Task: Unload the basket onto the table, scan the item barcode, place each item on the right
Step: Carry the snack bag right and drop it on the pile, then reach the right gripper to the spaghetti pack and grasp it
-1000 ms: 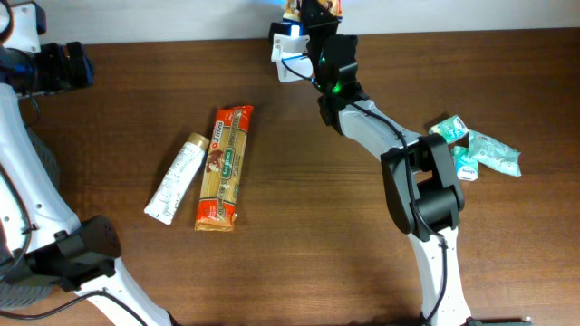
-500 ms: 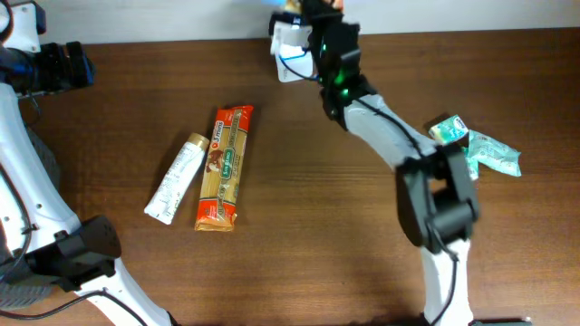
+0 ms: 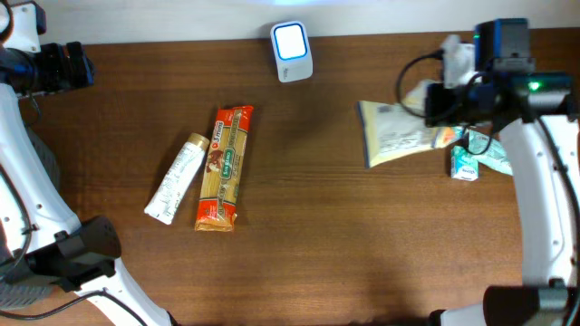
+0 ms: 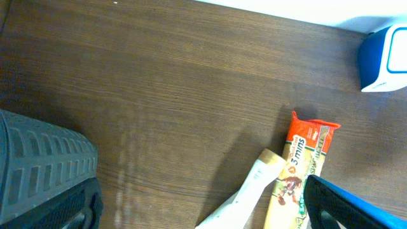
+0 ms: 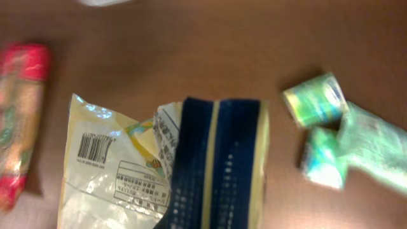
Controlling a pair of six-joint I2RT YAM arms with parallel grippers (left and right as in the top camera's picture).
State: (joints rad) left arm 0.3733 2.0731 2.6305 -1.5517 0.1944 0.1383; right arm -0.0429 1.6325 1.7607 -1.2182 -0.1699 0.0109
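The item is a pale yellow crinkled packet (image 3: 397, 134) with a printed back; its barcode (image 5: 92, 147) faces the right wrist camera. My right gripper (image 3: 441, 116) is shut on the packet's right end, its black fingers (image 5: 216, 162) pressed together over the wrapper (image 5: 114, 172). The white and blue scanner (image 3: 292, 40) stands at the table's back edge, well to the left of the packet. My left gripper (image 3: 56, 65) hangs open at the far left back corner, holding nothing; its fingers (image 4: 346, 203) frame bare wood, the white tube and part of the pasta packet.
An orange pasta packet (image 3: 224, 167) and a white tube (image 3: 177, 178) lie side by side left of centre. Green foil packets (image 3: 480, 156) lie just right of the held packet, close under my right arm.
My right arm has swung away from the scanner at the back, carrying the packet rightward and toward the front, to beside the green packets. The left arm has not moved.
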